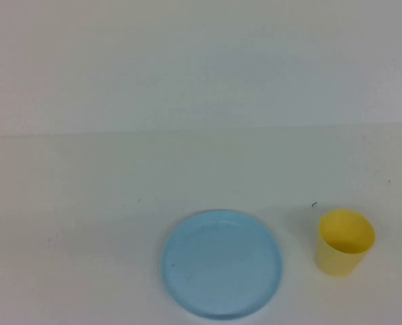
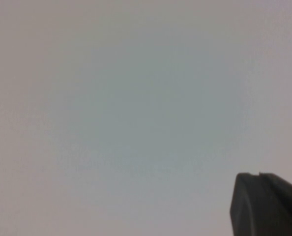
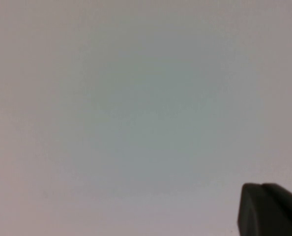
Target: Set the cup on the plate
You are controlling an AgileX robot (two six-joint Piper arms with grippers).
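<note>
The yellow cup (image 1: 345, 242) stands upright on the white table, just right of the plate and apart from it. The light blue plate (image 1: 222, 264) lies flat near the front edge, with nothing on it. Neither arm shows in the high view. In the left wrist view my left gripper (image 2: 259, 176) appears only as a dark tip with its two fingers pressed together, over bare white surface. In the right wrist view my right gripper (image 3: 262, 187) looks the same, shut and holding nothing. The cup and plate do not show in either wrist view.
The white table (image 1: 120, 203) runs back to a pale wall. A tiny dark speck (image 1: 314, 204) lies just behind the cup.
</note>
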